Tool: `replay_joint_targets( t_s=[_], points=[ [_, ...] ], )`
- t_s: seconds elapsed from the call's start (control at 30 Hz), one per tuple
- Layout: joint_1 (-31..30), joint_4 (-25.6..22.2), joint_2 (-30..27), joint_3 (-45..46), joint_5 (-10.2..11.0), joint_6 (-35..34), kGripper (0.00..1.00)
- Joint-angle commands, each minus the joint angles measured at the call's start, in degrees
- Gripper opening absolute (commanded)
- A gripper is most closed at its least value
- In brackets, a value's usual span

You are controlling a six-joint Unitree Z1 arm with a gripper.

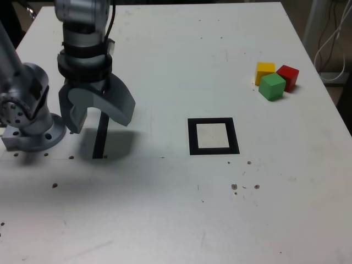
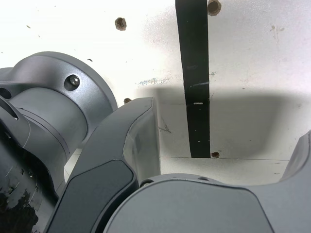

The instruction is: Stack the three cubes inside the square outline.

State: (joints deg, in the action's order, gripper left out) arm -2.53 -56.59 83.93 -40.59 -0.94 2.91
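Note:
Three cubes sit bunched together at the exterior view's far right: a yellow cube [image 1: 264, 71], a red cube [image 1: 288, 76] and a green cube [image 1: 272, 86] in front of them. The square outline [image 1: 213, 136], black with a white centre, lies mid-table with nothing in it. My gripper [image 1: 99, 124] hangs open and empty over the exterior view's left side, pointing down above a straight black strip [image 1: 100, 137]. In the wrist view the gripper [image 2: 226, 119] shows its jaws wide apart over that strip [image 2: 197, 77], with no cube in sight.
The arm's grey base [image 1: 27, 118] is bolted at the exterior view's left edge, also seen close in the wrist view as the base [image 2: 53, 111]. Small screw holes [image 1: 242, 187] dot the white table. Cables [image 1: 330, 38] hang past the far right edge.

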Motion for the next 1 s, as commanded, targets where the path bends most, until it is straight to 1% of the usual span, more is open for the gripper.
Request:
replay_joint_targets(
  t_s=[0.0,0.33,0.67,0.73,0.83,0.9,0.97],
  points=[
    [0.01,-0.18,-0.17,0.08,-0.06,0.07,0.99],
    [0.0,0.04,0.2,0.07,-0.32,0.07,0.99],
    [0.0,0.34,0.99,0.23,-1.42,0.07,1.0],
    [0.01,0.59,0.82,-0.07,-0.95,0.07,1.0],
    [0.02,0.7,0.56,-1.11,0.3,0.07,0.99],
    [0.01,-0.55,0.81,-2.66,0.89,0.03,1.0],
    [0.01,-3.15,1.36,-5.07,1.23,-0.03,1.0]
  ],
)
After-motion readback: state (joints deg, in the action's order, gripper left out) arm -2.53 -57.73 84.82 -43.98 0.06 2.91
